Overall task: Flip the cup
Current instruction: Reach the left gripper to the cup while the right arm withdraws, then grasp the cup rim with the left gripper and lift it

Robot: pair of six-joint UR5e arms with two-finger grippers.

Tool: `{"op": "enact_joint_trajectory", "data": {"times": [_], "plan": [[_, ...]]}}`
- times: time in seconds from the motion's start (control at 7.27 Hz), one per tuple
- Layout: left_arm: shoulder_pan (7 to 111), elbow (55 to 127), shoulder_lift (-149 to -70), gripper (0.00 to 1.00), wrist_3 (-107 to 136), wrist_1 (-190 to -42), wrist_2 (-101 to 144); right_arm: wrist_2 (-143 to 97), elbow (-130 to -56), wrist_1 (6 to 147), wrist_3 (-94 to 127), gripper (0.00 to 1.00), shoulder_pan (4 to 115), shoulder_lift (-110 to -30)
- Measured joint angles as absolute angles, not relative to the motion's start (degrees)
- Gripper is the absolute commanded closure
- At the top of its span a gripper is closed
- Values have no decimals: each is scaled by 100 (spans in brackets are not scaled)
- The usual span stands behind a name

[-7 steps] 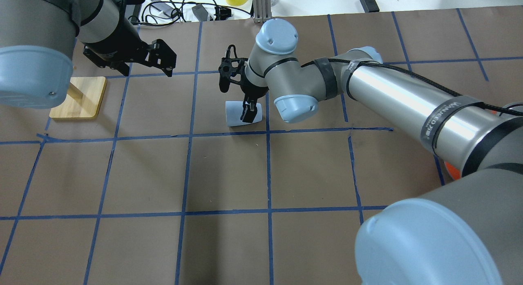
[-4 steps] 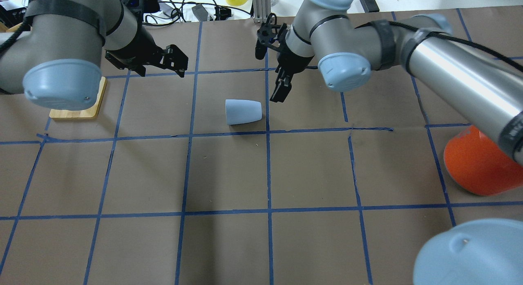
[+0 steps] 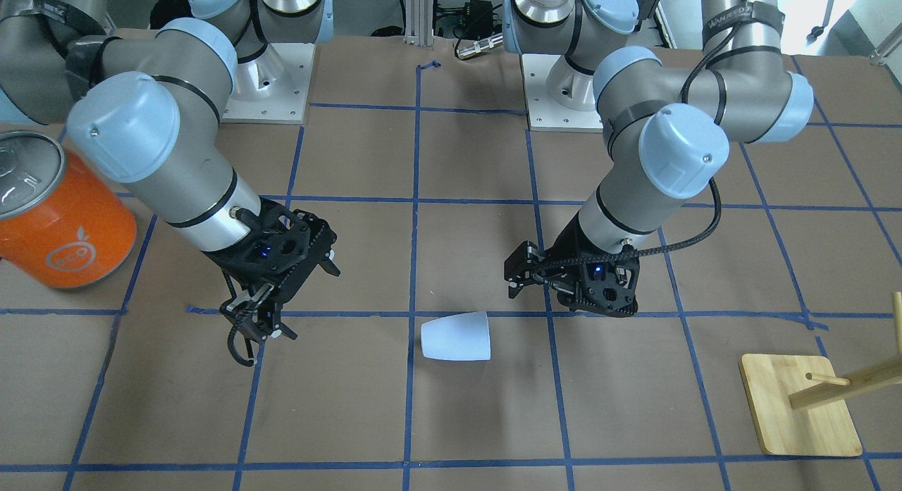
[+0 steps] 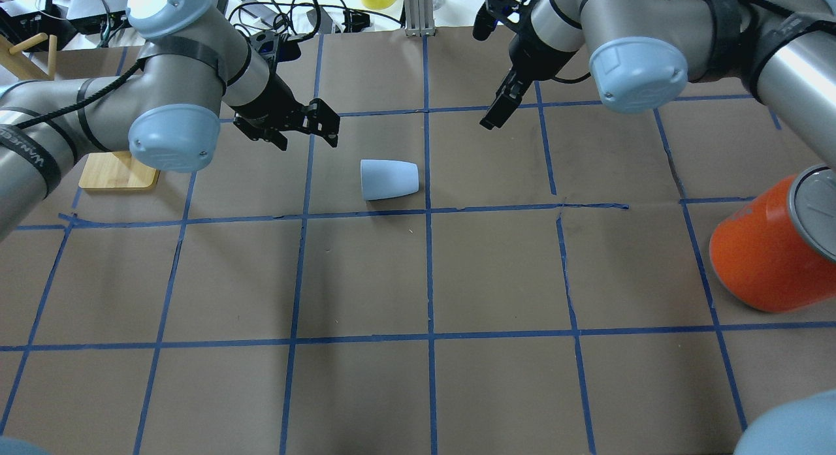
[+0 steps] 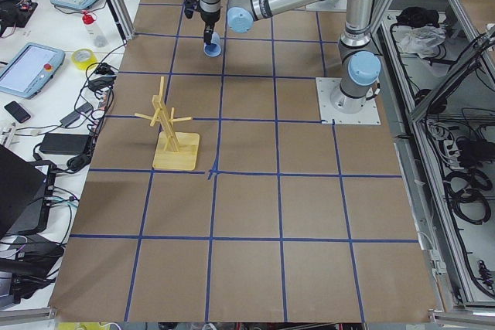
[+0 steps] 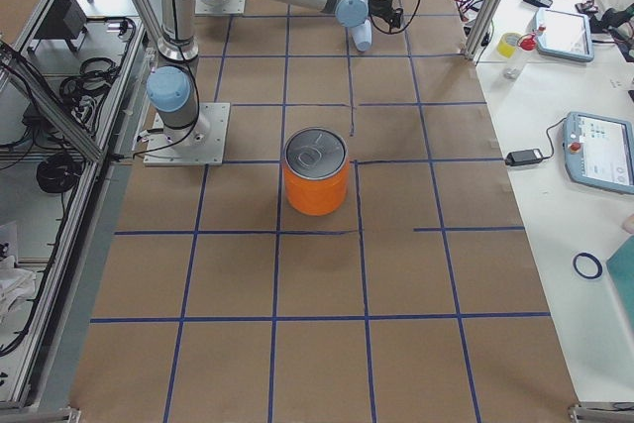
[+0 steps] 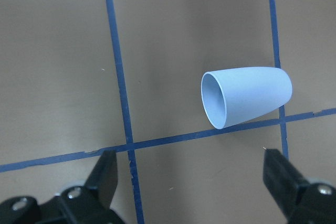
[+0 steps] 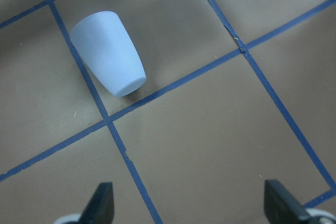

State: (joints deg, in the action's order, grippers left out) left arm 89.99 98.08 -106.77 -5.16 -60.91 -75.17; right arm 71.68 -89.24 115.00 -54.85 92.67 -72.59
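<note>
Cup [image 4: 388, 179] lay on its side on the counter [image 4: 366, 279] between your claws, touching neither; unmarked. Left claw [image 7: 190, 161] wide, right claw [image 8: 189, 190] wide. Can [image 3: 63, 223] bore a fruit logo; arm strap [image 3: 736, 13] read WANUEED.

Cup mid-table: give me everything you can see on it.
Small pale bluish-white cup, smooth, unmarked, plastic-looking, tapered, no handle. It lies on its side on the brown paper table, open mouth towards the robot's left, narrow base near a blue tape line. Inside looks empty, blue-tinted. Only the table touches it; left claw and right claw hang open on either side, clear of it.
</note>
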Motion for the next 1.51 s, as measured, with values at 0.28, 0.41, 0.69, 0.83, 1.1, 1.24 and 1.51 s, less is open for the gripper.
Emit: {"op": "enact_joint_trajectory", "data": {"times": [0.28, 0.41, 0.69, 0.83, 1.1, 1.24, 1.51], "plan": [[8991, 9820, -11183, 0, -555, -6080, -6787, 7291, -8940, 11497, -4542, 0, 9090, -7277], [8986, 9808, -11429, 0, -629, -6076, -6491, 7534, -8897, 11507, -4079, 0, 9065, -7287], [8988, 9771, -11819, 0, -787, -6032, -5969, 7888, -8703, 11506, -3508, 0, 9055, -7305], [8990, 9764, -11960, 8, -797, -5960, -5627, 7957, -8651, 11497, -3416, 0, 9044, -7329], [8991, 9755, -12175, 100, -606, -5680, -4881, 8040, -8630, 11523, -3368, 0, 9032, -7387], [8990, 9745, -12224, 100, -521, -5574, -4721, 8053, -8632, 11540, -3364, 0, 9022, -7408], [8983, 9716, -12220, 100, -426, -5444, -4650, 8195, -8639, 11510, -3123, 0, 9019, -7486]]}}
